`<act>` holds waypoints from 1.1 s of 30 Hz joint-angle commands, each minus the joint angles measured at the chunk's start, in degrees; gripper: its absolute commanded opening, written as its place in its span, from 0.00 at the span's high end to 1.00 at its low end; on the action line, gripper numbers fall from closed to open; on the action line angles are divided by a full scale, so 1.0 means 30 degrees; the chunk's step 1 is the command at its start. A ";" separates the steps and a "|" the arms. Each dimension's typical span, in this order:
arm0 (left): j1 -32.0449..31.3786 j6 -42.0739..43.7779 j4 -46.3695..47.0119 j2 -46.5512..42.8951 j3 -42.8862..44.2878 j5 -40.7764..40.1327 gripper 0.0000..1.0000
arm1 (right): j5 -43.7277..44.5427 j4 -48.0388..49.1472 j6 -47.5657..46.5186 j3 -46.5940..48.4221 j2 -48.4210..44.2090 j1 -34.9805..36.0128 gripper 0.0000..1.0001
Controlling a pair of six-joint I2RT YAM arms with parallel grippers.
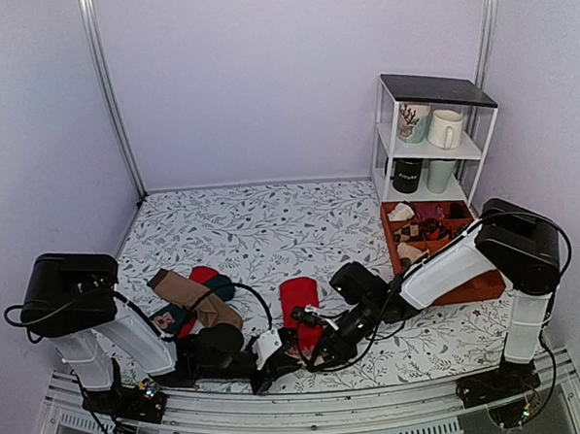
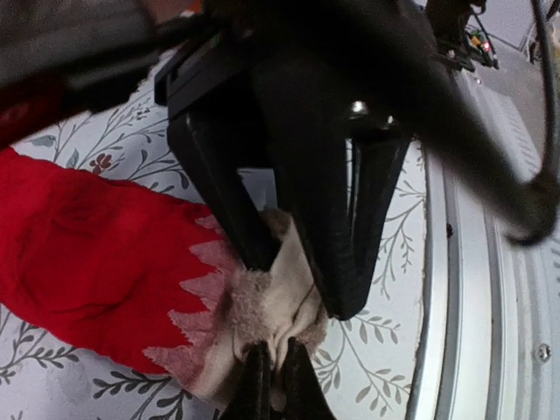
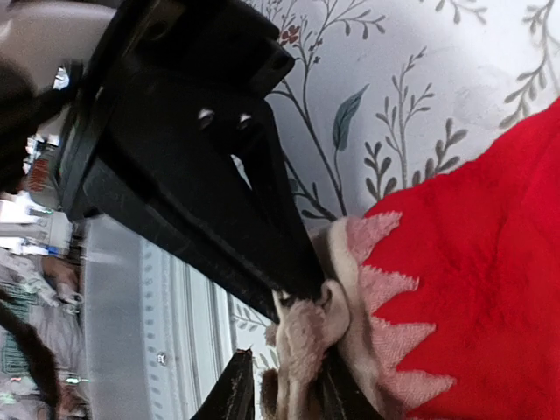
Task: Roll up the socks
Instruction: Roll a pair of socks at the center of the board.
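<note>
One red sock (image 1: 299,302) lies flat on the patterned table near its front middle, pale beige end toward the front edge. In the left wrist view the red sock (image 2: 87,254) lies to the left and its beige end (image 2: 262,311) is bunched between black fingers. My left gripper (image 1: 276,362) (image 2: 293,319) is shut on that beige end. My right gripper (image 1: 315,355) (image 3: 293,319) is partly open at the same beige end (image 3: 306,341), close beside the left one. A second red sock (image 1: 204,275) pokes out of a sock pile at the left, mostly hidden.
A tan-brown sock (image 1: 189,294) and a dark green sock (image 1: 169,319) lie over the second red sock at the left. An orange tray (image 1: 474,287) of small items sits at the right, with a white shelf (image 1: 437,91) of mugs behind it. The table's metal front rail (image 2: 477,289) is just beside the grippers.
</note>
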 commanded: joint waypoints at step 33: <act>0.1810 -0.6321 -0.5567 0.1947 -0.0342 0.5034 1.00 | 1.1658 0.7862 -1.1048 -0.5826 -0.4255 0.3912 0.64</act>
